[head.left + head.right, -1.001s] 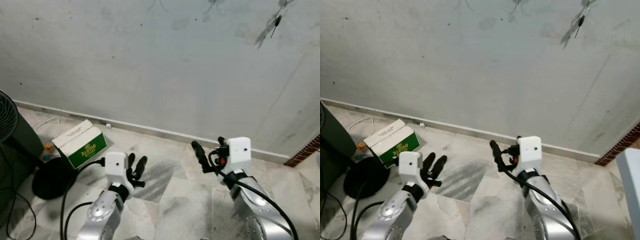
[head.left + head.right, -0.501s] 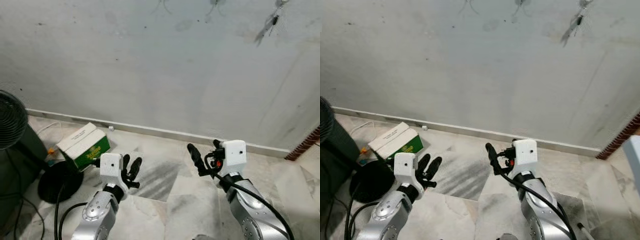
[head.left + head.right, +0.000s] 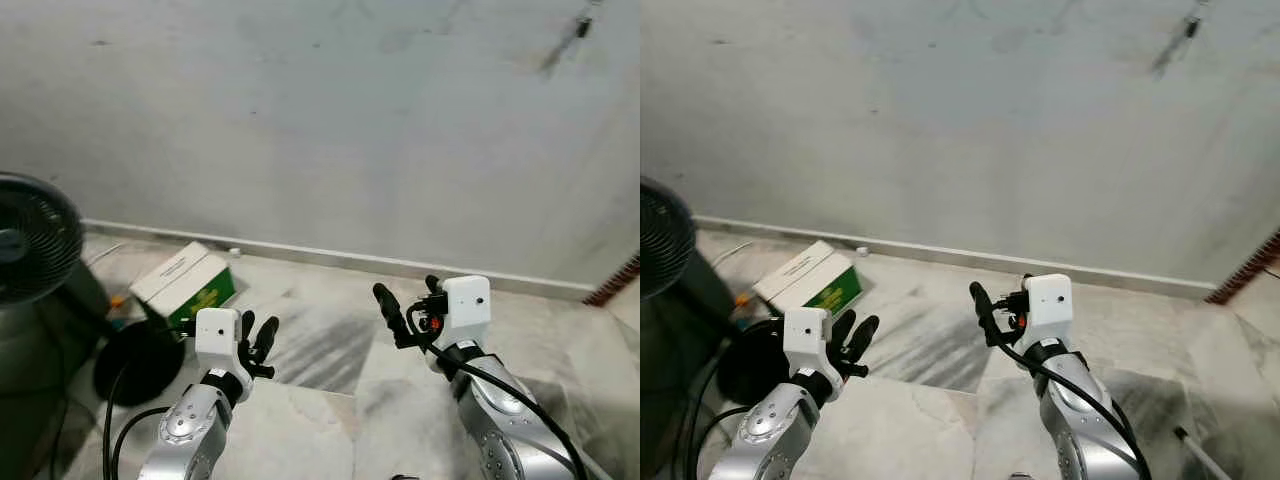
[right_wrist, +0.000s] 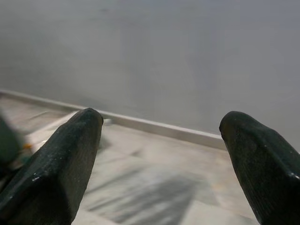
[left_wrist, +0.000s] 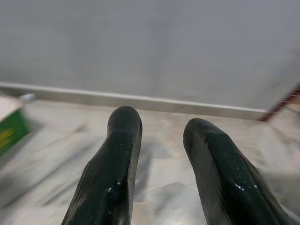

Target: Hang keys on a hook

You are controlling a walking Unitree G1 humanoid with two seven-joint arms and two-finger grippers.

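High on the grey wall at the top right a dark blurred shape, the keys [image 3: 581, 26], hangs against the plaster. Both arms are held low before me, far below it. My left gripper [image 3: 258, 332] is open, its two black fingers [image 5: 123, 140] a little apart with nothing between them. My right gripper [image 3: 408, 294] is wide open and empty, its fingertips [image 4: 84, 126] pointing towards the wall's skirting.
A black fan [image 3: 30, 240] stands at the left, with its round base [image 3: 140, 360] and cables on the floor. A green and white box [image 3: 190, 285] lies by the skirting. Red brick [image 3: 622, 283] shows at the right edge. Marble floor lies ahead.
The whole picture has shifted, so the camera has moved: the keys now sit at the top right corner and more of the fan shows. Both grippers stay open and empty.
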